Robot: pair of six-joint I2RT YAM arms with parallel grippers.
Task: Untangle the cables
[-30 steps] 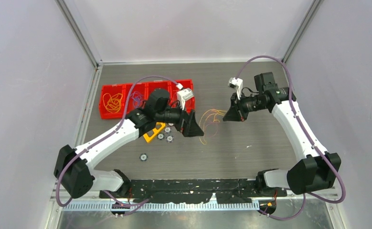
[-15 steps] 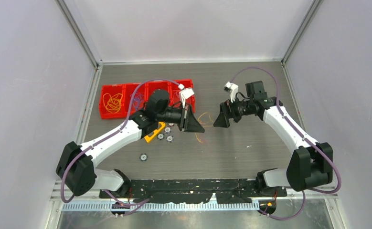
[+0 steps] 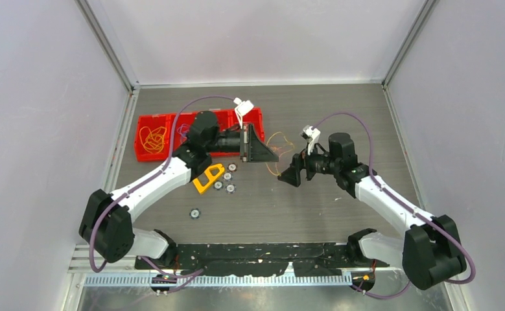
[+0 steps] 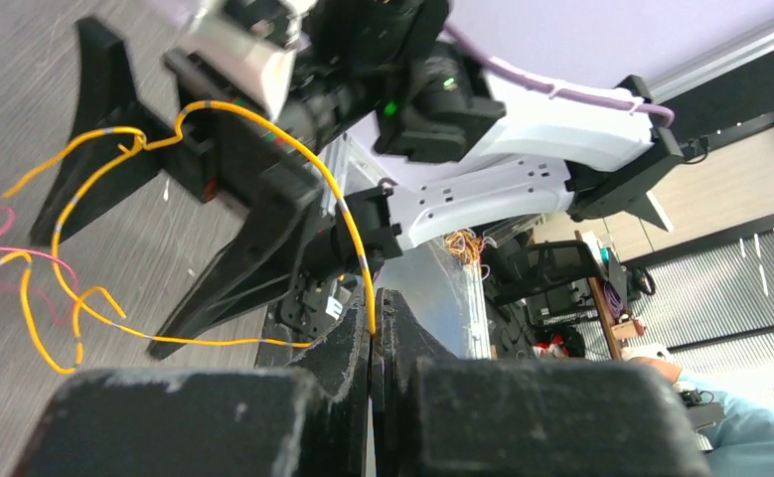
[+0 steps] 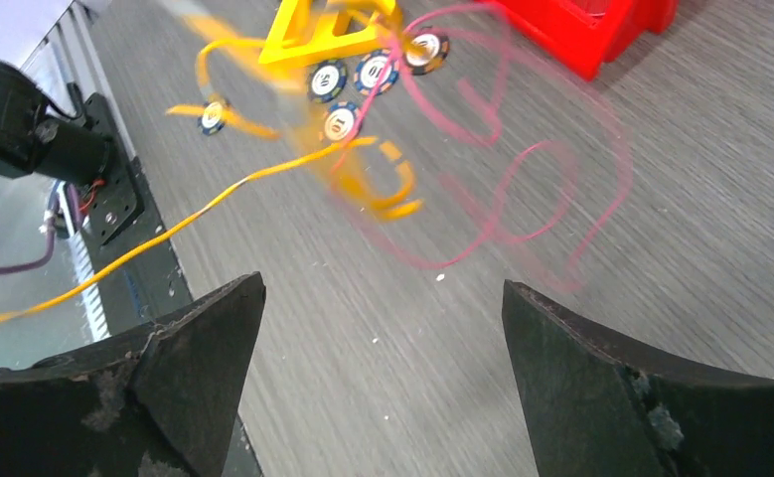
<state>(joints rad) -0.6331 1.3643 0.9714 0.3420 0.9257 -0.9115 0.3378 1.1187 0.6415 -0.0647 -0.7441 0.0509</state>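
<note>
A small tangle of cables (image 3: 279, 142) hangs and lies between my two grippers, right of the red tray. My left gripper (image 3: 266, 154) (image 4: 374, 301) is shut on the orange-yellow cable (image 4: 347, 219), which loops away from the jaws towards a thin pink cable (image 4: 5, 260). My right gripper (image 3: 288, 175) (image 5: 383, 288) stands open just right of the tangle, low over the table, with nothing between its fingers. In the right wrist view the orange-yellow cable (image 5: 263, 175) and pink cable (image 5: 527, 189) lie blurred ahead of the fingertips.
A red tray (image 3: 164, 120) at the back left holds an orange bunch (image 3: 152, 138) and a blue bunch (image 3: 185, 134). A yellow block (image 3: 208, 178) and several small round discs (image 3: 224, 186) lie near the left arm; one disc (image 3: 194, 212) lies alone.
The left gripper shut on the orange-yellow cable and rose. The right gripper opened, let go, and moved left and nearer, down towards the table.
</note>
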